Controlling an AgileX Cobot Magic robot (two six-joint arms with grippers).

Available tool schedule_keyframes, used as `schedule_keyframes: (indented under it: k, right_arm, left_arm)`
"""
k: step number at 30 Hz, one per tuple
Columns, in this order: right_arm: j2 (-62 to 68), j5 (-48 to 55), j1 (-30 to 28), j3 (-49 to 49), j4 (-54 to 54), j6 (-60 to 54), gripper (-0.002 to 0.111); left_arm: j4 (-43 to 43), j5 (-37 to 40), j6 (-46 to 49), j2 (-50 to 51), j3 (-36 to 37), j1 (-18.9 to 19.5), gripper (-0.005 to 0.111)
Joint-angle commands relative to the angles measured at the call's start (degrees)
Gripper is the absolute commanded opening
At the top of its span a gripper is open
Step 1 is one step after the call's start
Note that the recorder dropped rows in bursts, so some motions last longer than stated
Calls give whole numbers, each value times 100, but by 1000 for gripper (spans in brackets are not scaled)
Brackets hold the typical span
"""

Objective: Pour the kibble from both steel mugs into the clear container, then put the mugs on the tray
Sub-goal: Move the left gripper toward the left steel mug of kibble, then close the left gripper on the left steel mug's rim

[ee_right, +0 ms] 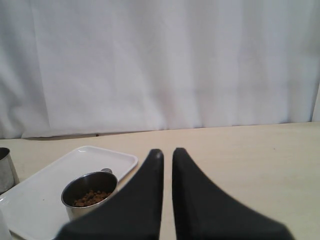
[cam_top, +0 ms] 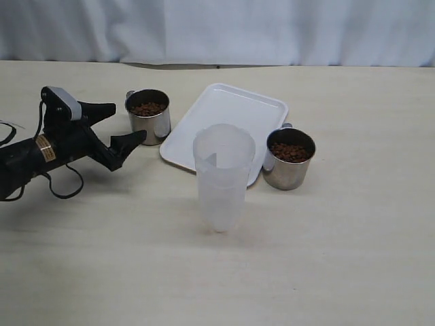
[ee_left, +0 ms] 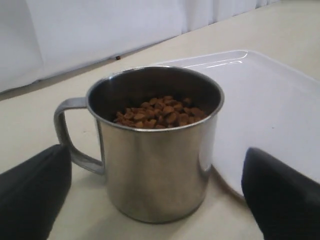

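Perhaps lab: white curtain [cam_top: 217, 30], pale tabletop [cam_top: 340, 258].

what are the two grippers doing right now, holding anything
Left gripper: open, facing a mug, holding nothing.
Right gripper: shut, holding nothing.

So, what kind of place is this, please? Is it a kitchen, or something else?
Probably a robot test bench or lab, not a kitchen. A bare pale tabletop stands before a plain white curtain, and the black left gripper, open, is next to a steel mug of kibble.
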Motion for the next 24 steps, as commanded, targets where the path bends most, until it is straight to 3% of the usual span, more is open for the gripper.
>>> schedule_keyframes:
  k: [1,18,24]
  right_arm:
    - [-21,-66,-34,23,29,-32,5]
    - [-21,-66,-34,23,29,-32,5]
    - [-21,-66,-34,23,29,-32,5]
  left_arm:
    - [99,13,-187,103,-38,-1,67]
    - [76,-132,-285,129,-180,-1,67]
    - [74,-132,-232,323,-405,-195,67]
